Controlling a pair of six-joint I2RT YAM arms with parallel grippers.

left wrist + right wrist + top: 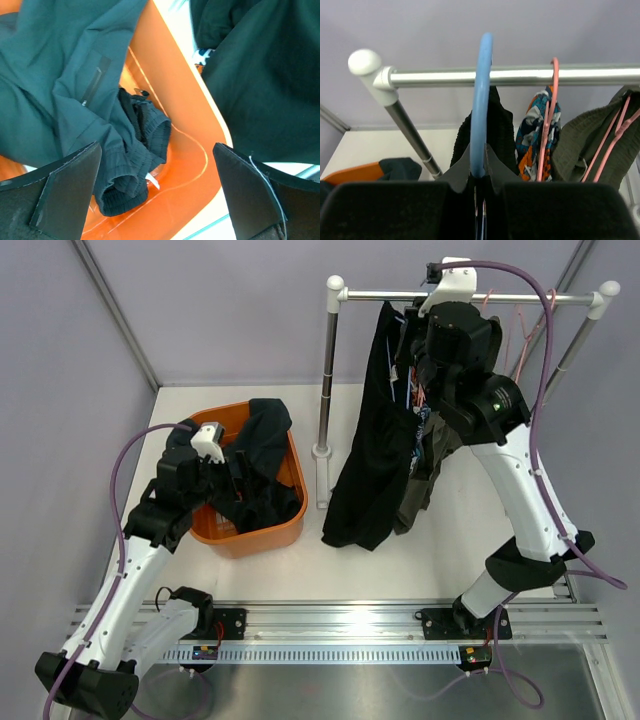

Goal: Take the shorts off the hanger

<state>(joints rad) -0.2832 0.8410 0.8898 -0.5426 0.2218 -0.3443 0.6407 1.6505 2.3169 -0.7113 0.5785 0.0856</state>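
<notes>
Bright, even overhead light; soft shadows on tabletop (pixel 400 560). Glare along front rail (pixel 370 618) and rack bar (pixel 520 76). Close foreground soft in wrist views.

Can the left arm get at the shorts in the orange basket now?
Likely yes: the left arm holds its open jaws just over the shorts in the basket, nothing between.

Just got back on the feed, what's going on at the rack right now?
The right gripper is shut on the hook of the blue hanger, which is lifted off the rail with the black shorts below it. Beside it, the patterned shorts and olive shorts hang on pink hangers. The left gripper hovers open over the orange basket, where the dark navy shorts already lie.
</notes>
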